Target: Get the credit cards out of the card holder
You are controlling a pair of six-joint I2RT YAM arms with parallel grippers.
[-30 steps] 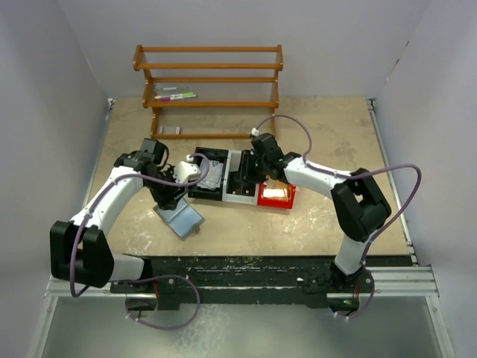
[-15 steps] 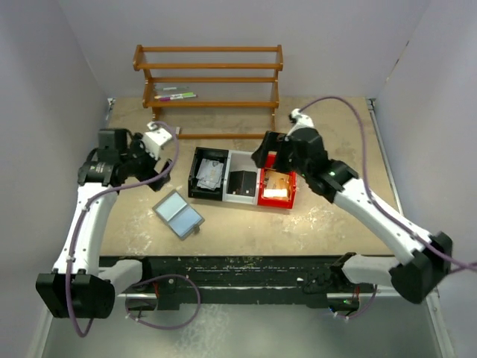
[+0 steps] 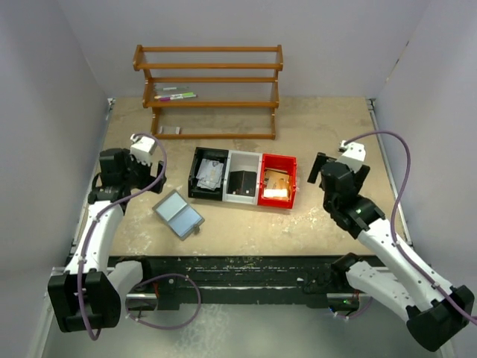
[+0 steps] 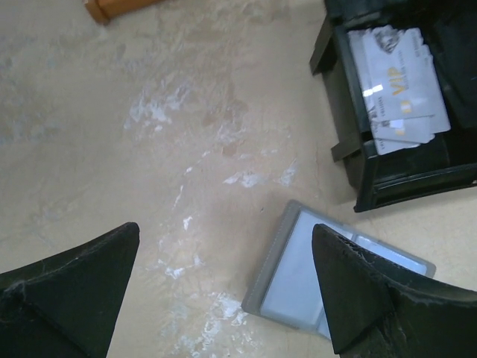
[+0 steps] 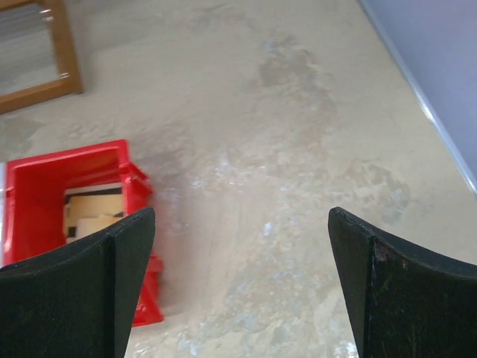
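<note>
The grey-blue card holder [image 3: 179, 214] lies open and flat on the table, left of the bins; the left wrist view shows its near corner [image 4: 294, 283], partly behind my right finger. Pale cards [image 4: 399, 82] lie in the black bin [image 3: 209, 173], and beige cards [image 5: 89, 216] lie in the red bin [image 3: 277, 181]. My left gripper [image 3: 151, 173] hangs open and empty above the table, up and left of the holder [image 4: 226, 231]. Off to the right of the red bin, my right gripper [image 3: 319, 170] is open over bare table [image 5: 240, 216], nothing between its fingers.
A white bin [image 3: 242, 179] with a dark item sits between the black and red ones. A wooden rack [image 3: 209, 82] with pens [image 3: 176, 96] stands at the back. Grey walls close in left and right; a metal rail [image 3: 387, 171] runs along the right edge.
Both arms have pulled away from the bins and holder, the left toward the left wall, the right out to the right. Both grippers have opened wide.
</note>
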